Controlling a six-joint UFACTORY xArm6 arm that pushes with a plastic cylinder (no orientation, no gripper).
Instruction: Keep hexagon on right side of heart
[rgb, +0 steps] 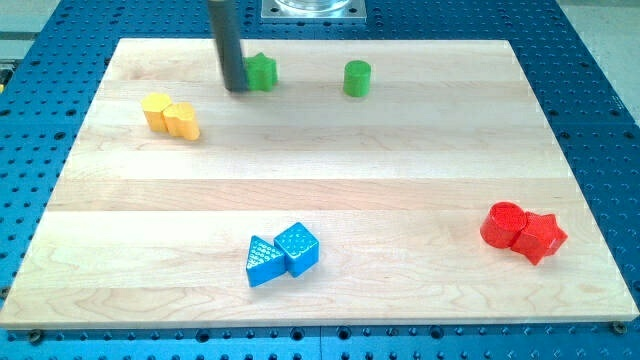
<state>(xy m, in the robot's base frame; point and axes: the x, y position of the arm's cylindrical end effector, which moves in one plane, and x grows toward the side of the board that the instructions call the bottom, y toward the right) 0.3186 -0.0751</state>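
Observation:
Two yellow blocks sit touching near the view's upper left. The left one looks like the hexagon and the right one looks like the heart. My dark rod comes down from the view's top, and my tip rests on the board to the right of and above the yellow pair, well apart from them. My tip is right against the left side of a green star.
A green cylinder stands near the top centre. A blue triangle and a blue cube touch at the bottom centre. A red cylinder and a red star touch at the lower right. The wooden board lies on a blue perforated table.

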